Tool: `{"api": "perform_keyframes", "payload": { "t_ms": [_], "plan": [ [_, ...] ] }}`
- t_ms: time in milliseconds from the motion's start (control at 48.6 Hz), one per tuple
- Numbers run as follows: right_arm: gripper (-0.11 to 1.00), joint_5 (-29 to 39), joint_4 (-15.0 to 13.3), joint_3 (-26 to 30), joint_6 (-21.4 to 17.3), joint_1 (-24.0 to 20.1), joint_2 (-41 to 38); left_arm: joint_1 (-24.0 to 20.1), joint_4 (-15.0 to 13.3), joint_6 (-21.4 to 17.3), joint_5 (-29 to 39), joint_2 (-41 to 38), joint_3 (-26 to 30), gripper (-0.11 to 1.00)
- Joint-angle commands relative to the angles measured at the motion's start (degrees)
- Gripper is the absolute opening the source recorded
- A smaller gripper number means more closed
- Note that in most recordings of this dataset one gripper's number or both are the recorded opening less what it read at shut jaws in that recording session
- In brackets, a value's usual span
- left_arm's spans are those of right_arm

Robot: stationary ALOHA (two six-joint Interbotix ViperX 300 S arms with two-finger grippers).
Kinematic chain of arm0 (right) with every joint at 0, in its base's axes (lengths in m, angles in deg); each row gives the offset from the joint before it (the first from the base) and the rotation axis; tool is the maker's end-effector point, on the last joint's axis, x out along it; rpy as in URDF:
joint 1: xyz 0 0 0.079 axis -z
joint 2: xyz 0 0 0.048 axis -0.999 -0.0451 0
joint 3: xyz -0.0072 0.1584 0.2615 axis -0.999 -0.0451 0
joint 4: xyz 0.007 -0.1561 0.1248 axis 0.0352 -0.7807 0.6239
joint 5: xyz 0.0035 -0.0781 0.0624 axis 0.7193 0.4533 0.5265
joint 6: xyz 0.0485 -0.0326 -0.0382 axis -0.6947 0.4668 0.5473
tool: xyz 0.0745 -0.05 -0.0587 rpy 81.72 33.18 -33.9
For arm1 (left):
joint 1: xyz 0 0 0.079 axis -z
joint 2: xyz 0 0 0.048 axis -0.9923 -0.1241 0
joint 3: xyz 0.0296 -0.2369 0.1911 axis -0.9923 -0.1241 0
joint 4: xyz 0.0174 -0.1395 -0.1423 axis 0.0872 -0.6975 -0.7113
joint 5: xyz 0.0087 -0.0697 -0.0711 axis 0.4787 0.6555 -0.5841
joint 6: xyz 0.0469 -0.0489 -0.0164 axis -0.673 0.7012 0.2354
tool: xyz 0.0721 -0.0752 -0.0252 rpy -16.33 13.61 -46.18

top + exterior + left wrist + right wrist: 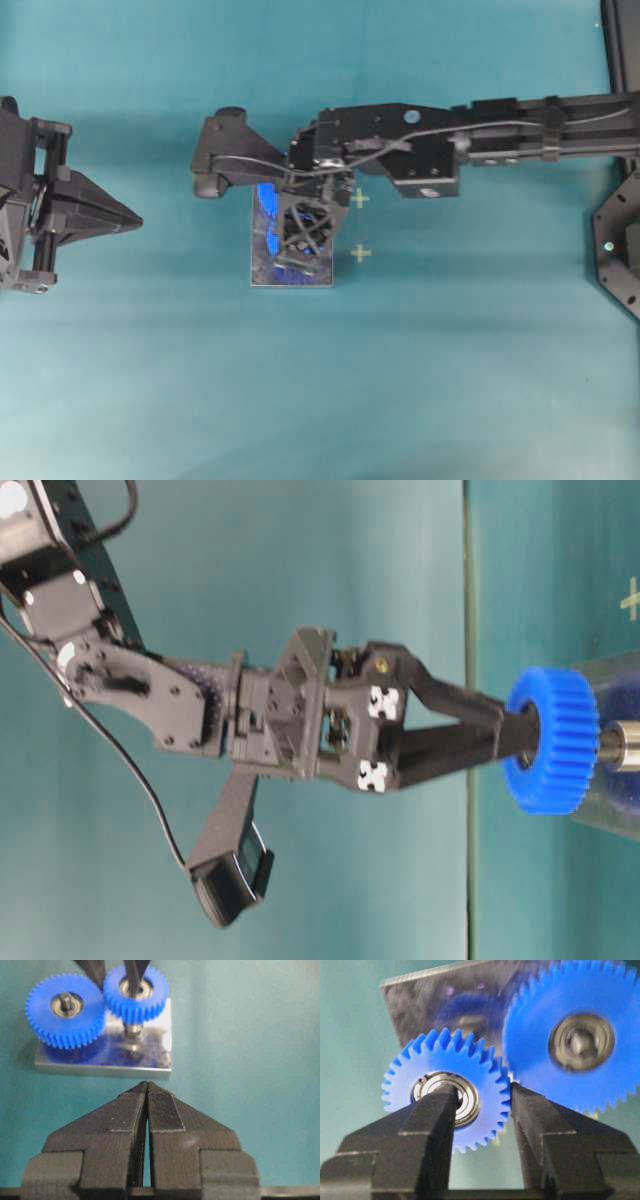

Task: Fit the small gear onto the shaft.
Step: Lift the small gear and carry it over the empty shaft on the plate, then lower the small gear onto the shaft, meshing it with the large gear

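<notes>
The right gripper (480, 1110) pinches the small gear (447, 1085): in the right wrist view one finger (432, 1125) sits over the bearing hub, in or at its bore, and the other finger (535, 1120) presses the toothed rim at about 3 o'clock. The gear thus lies at the fingertips, its face toward that camera.

In the table-level view, which is turned on its side, the gripper (505, 735) reaches toward 3 o'clock with the gear (552, 740) at its tip; the shaft (618, 747) pokes out on the gear's far side, in line with its centre. How far the gear sits along the pin I cannot tell.

In the left wrist view the small gear (136, 992) hangs above the plate (150, 1057), the shaft (133, 1030) showing below it at 6 o'clock. The large gear (66, 1009) stands just beside it at 9 o'clock, teeth close or touching.

Overhead, the right gripper (305, 235) covers the plate (262, 272). The left gripper (125, 218) rests well apart at 9 o'clock, its fingers (162, 1110) pressed together and holding nothing.
</notes>
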Motion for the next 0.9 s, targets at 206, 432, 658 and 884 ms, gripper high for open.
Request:
{"api": "perform_keyframes", "payload": {
  "t_ms": [206, 432, 658, 884],
  "plan": [
    [0.37, 0.18, -0.09, 0.79, 0.0, 0.09, 0.18, 0.26, 0.18, 0.09, -0.44, 0.18, 0.53, 0.0],
    [0.37, 0.26, 0.88, 0.88, -0.44, 0.79, 0.0, 0.26, 0.09, 0.09, -0.44, 0.18, 0.53, 0.0],
    [0.37, 0.35, 2.64, 1.05, -0.44, 1.67, 0.09, 0.35, 0.09, 0.18, -0.53, 0.18, 0.53, 0.0],
    [0.66, 0.44, 2.64, 1.32, -0.44, 1.85, 0.26, 0.44, 0.09, 3.78, -0.53, 0.18, 0.18, 0.0]
  ]
}}
